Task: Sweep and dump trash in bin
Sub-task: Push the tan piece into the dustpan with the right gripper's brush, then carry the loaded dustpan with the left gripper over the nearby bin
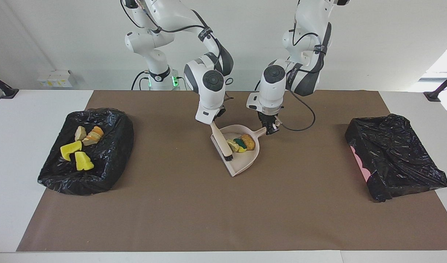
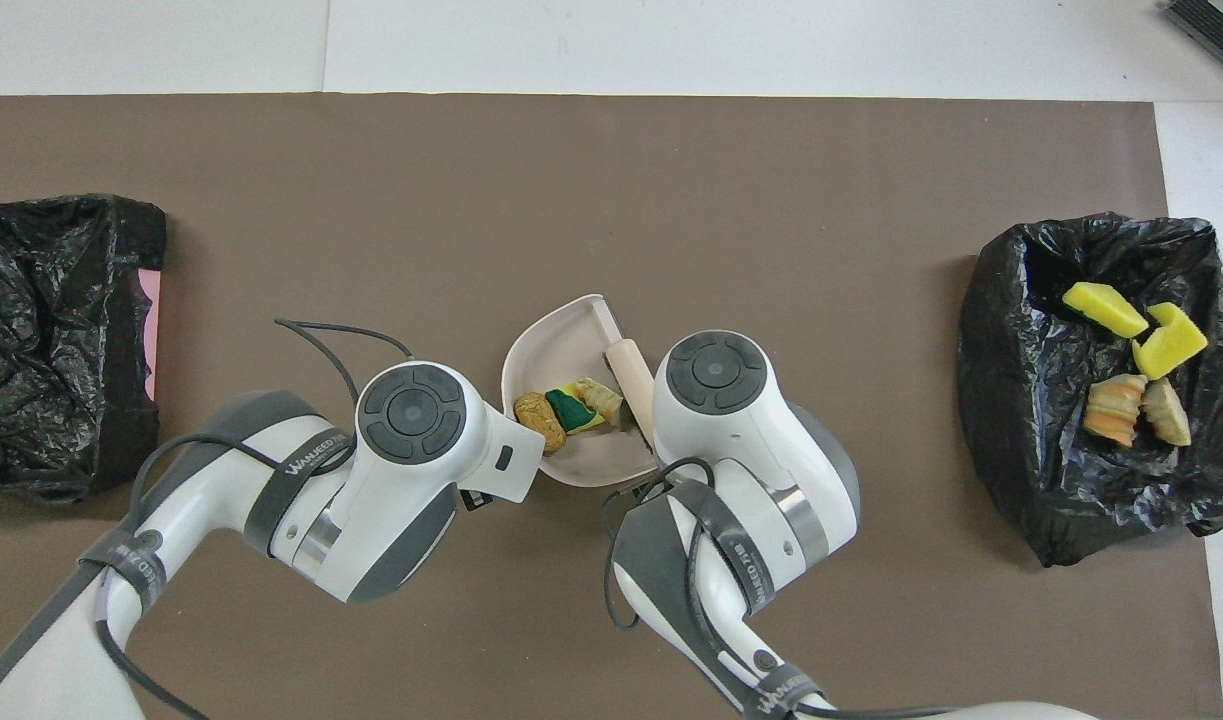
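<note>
A beige dustpan [image 1: 245,162] sits at the middle of the brown mat and also shows in the overhead view [image 2: 561,345]. In it lie three bits of trash: a tan-yellow scrap [image 1: 232,145], a green-and-yellow sponge bit [image 1: 240,143] and a brown lump [image 1: 248,141]; they also show in the overhead view [image 2: 566,408]. My left gripper [image 1: 271,128] is shut on the dustpan's handle. My right gripper [image 1: 212,122] is shut on the beige brush [image 1: 220,141], whose dark bristles rest inside the pan beside the trash. Several more scraps, yellow chunks [image 1: 70,149] and tan lumps [image 1: 93,136], lie in the black-lined bin [image 1: 113,153].
That bin [image 2: 1021,400] stands at the right arm's end of the table. A second black-lined bin [image 1: 395,153], with pink showing at its edge, stands at the left arm's end [image 2: 51,340]. The brown mat [image 1: 223,212] covers the table between them.
</note>
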